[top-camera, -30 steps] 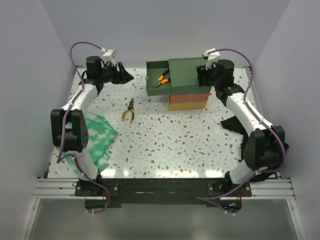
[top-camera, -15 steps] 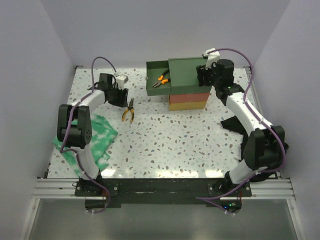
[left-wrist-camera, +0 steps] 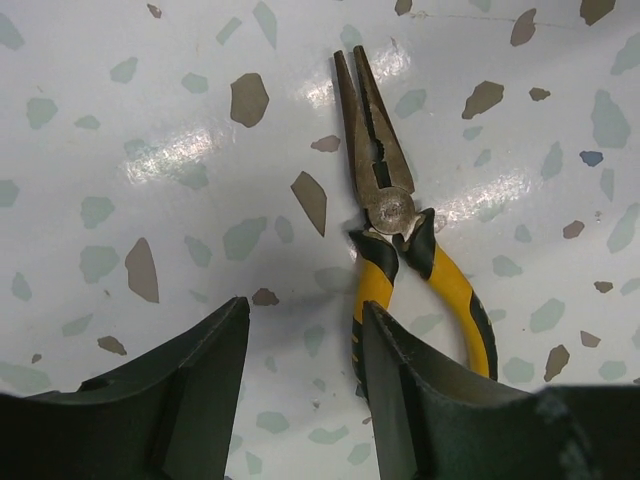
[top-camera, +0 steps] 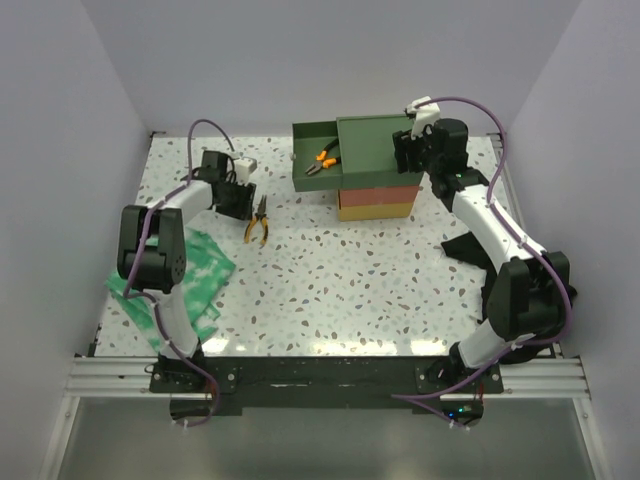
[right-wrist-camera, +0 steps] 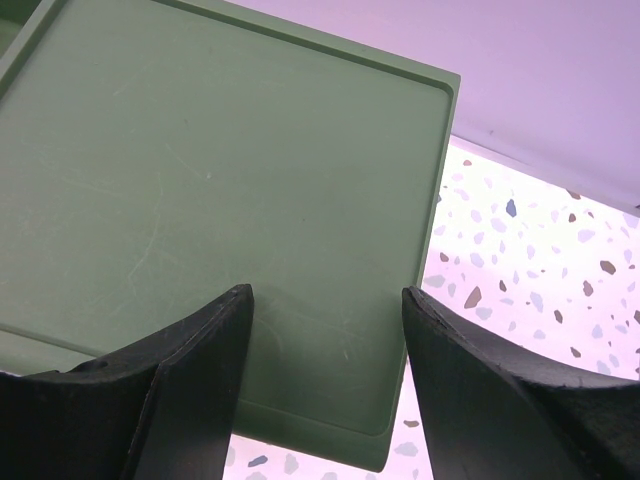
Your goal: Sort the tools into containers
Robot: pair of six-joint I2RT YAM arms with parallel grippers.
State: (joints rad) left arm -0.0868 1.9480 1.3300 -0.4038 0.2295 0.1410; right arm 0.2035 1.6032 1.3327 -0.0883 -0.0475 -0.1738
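Yellow-and-black-handled pliers (left-wrist-camera: 392, 215): handle ends hidden behind left gripper (left-wrist-camera: 305, 310) finger (left-wrist-camera: 430, 400). Orange-handled pliers (top-camera: 322, 161) in open green drawer (top-camera: 305, 140): one pair. Black cloth (top-camera: 458, 248) partly behind right arm (top-camera: 480, 215).

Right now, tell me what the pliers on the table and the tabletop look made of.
Pliers: jaws look like dull grey steel, with a worn sheen; handles seem yellow-and-black rubber or plastic sleeves. Tabletop: glossy speckled white, terrazzo-like, perhaps printed laminate; it shows lamp glare.

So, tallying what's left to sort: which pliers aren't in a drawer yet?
The yellow-handled pliers, lying on the table by the left pincer; the orange-handled pair is in the open green drawer.
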